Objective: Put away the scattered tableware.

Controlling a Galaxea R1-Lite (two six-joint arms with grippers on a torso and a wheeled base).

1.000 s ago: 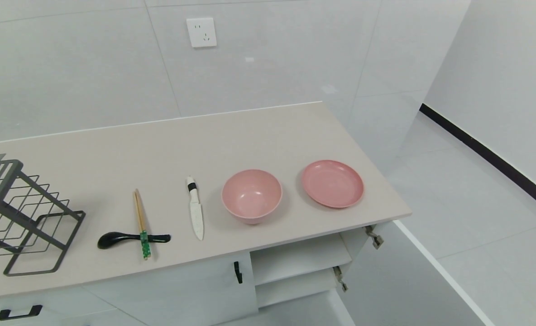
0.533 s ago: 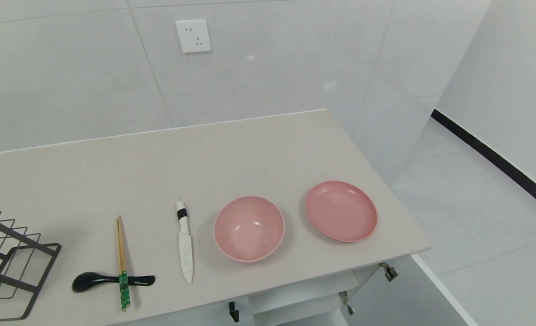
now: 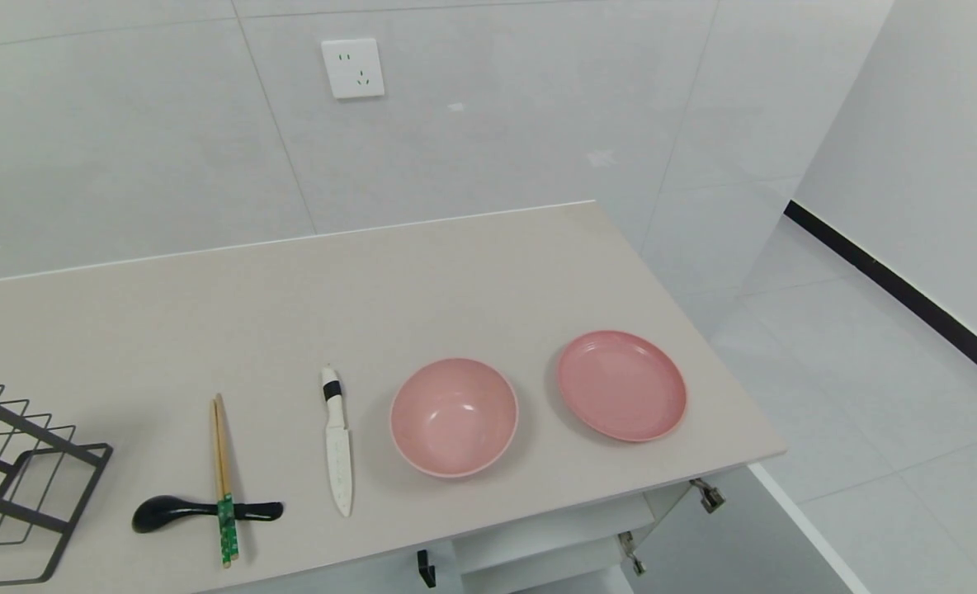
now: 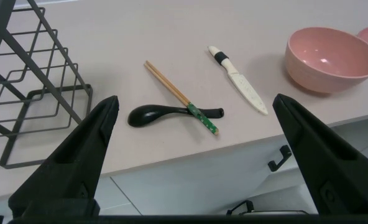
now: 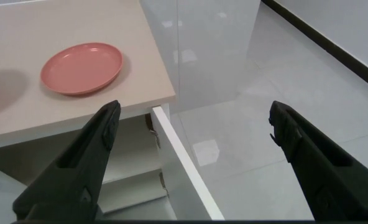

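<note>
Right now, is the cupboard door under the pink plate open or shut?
Open. The cupboard door swings out from the right end of the counter, and white shelves show inside, below the pink plate.

Left tool (image 4: pixel 196 99) and right tool (image 5: pixel 194 106), both matte black, wedge-tapered

White tiled wall (image 3: pixel 497 124), socket (image 3: pixel 353 68), beige counter (image 3: pixel 422 280), open cabinet door (image 5: pixel 185 169), glossy floor (image 3: pixel 868 388).

Matt plastic bowl (image 3: pixel 454 417) and plate (image 3: pixel 622 384); glossy black spoon (image 3: pixel 176 511); wooden chopsticks (image 3: pixel 223 462); matt metal-wire rack (image 3: pixel 92 450).
</note>
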